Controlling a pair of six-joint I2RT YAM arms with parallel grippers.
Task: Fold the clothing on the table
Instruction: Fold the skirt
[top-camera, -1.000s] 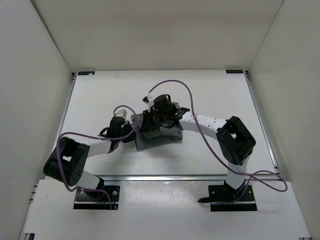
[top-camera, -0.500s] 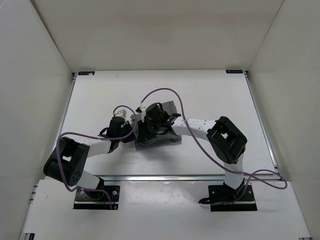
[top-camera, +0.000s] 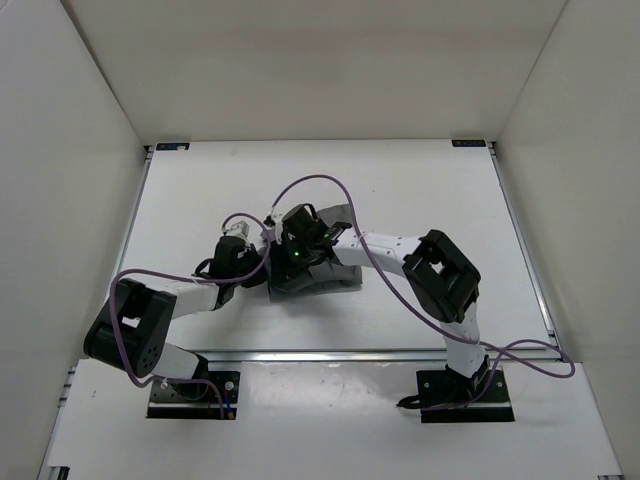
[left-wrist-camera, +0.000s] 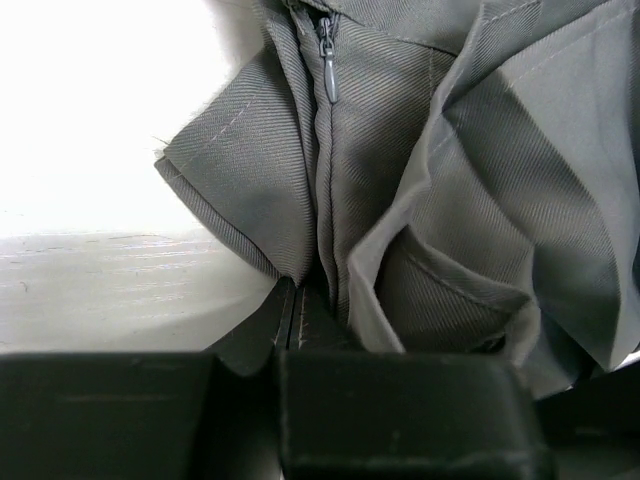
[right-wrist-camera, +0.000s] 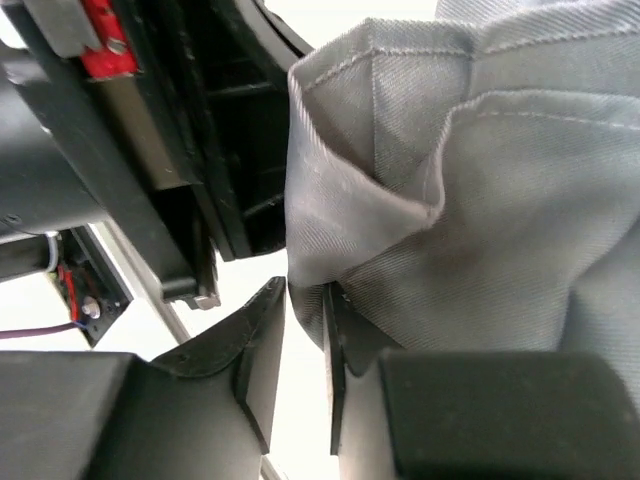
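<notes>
Grey cloth: the clothing is dark twill, bunched into thick folds on the worktop. It lies right at the tips of both tools.
Cloth detail: a zipper with its pull showing runs straight ahead of the left tool. Stitched hems fold over on either side of it.
Raised flap: one part of the cloth stands up beyond the right tool's wrist, on the side away from the arm bases.
Left tool: the left tool is closed tight, with only a hairline between its fingers. A folded edge of the clothing runs into its tips and is pinched there.
Right tool: the right tool has its jaws parted a little, with bright worktop showing through the gap. A stitched corner of the clothing sits at its tips and rests against one finger, not clamped.
Tools together: from above, the left tool and the right tool are just beside each other at the same end of the cloth.
Worktop: white and flat. Bare surface lies to the left of the left tool's tips.
Cables: a purple cable arches over the right tool's wrist.
Surround: white walls stand beyond the worktop's edges.
</notes>
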